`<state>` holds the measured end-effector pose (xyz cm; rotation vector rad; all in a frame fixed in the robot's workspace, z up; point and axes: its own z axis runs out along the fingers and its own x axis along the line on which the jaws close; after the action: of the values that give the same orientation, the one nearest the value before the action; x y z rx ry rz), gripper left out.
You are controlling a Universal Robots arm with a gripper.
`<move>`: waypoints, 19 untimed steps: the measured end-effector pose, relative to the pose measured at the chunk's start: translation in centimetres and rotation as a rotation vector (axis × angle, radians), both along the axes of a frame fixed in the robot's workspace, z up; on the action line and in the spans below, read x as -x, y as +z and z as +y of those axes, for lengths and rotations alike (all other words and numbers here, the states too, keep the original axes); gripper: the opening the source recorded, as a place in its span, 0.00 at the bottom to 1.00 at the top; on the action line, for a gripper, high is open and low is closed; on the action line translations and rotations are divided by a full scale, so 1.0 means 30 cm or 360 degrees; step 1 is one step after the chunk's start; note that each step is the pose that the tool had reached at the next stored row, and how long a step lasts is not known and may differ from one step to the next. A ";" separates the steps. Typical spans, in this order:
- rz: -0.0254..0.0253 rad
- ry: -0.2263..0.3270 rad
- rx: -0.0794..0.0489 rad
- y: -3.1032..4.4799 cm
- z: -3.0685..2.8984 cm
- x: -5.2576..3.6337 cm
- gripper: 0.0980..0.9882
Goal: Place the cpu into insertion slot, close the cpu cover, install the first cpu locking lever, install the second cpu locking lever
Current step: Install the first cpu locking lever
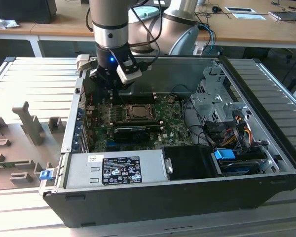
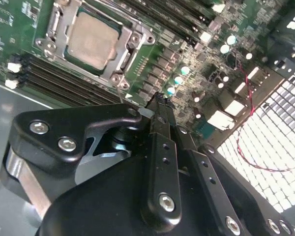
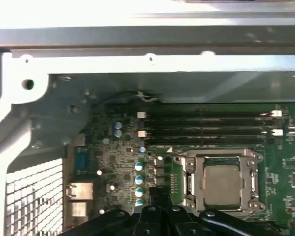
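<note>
- Tool (image 1: pixel 113 85) hangs from the arm (image 1: pixel 108 24) over the rear part of the motherboard, above the memory slots and just behind the socket in the exterior view. In the second wrist view its black fingers (image 2: pixel 160 128) come together to a closed tip with nothing between them, and that tip sits beside the socket, apart from it.
- Case (image 1: pixel 153 197): an open black computer case lies on its side on a ribbed grey worktop (image 1: pixel 34 84). Power supply (image 1: pixel 113 168) runs along the near wall; drive cage (image 1: pixel 214 101) with coloured cables stands at the exterior view's right.
- Motherboard (image 1: pixel 167 118): green, flat on the case floor. Four long black memory slots (image 3: pixel 206 125) lie beside the socket in the first wrist view.
- Insertion slot (image 3: pixel 221 182): square socket with a silver frame, near the board's middle.
- Cpu cover (image 2: pixel 125 59): lies flat over the socket, its window framing the chip.
- Cpu (image 2: pixel 92 40): seated in the socket, silvery-grey top facing up, level and square with the frame in both wrist views.
- Levers: one thin metal bar stands raised from the socket, slanting up toward the tool; the other lies along the socket's side; I cannot tell whether it is latched.
</note>
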<state>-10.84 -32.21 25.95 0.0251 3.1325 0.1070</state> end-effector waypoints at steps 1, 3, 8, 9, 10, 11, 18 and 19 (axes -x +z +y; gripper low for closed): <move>0.00001 0.0003 -0.0003 -0.001 0.006 0.008 0.01; 0.00000 0.0005 -0.0006 -0.002 0.017 0.015 0.01; 0.00000 0.0011 -0.0010 -0.007 0.061 0.021 0.01; 0.00000 0.0012 -0.0010 -0.008 0.068 0.022 0.01; -0.00001 0.0013 -0.0010 -0.009 0.074 0.023 0.01; 0.00000 0.0016 -0.0011 -0.013 0.095 0.024 0.01; 0.00000 0.0023 -0.0011 -0.015 0.110 -0.038 0.01; 0.00000 0.0023 -0.0011 -0.015 0.110 -0.038 0.01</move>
<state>-9.69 -28.90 25.50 0.0024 3.1327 0.1183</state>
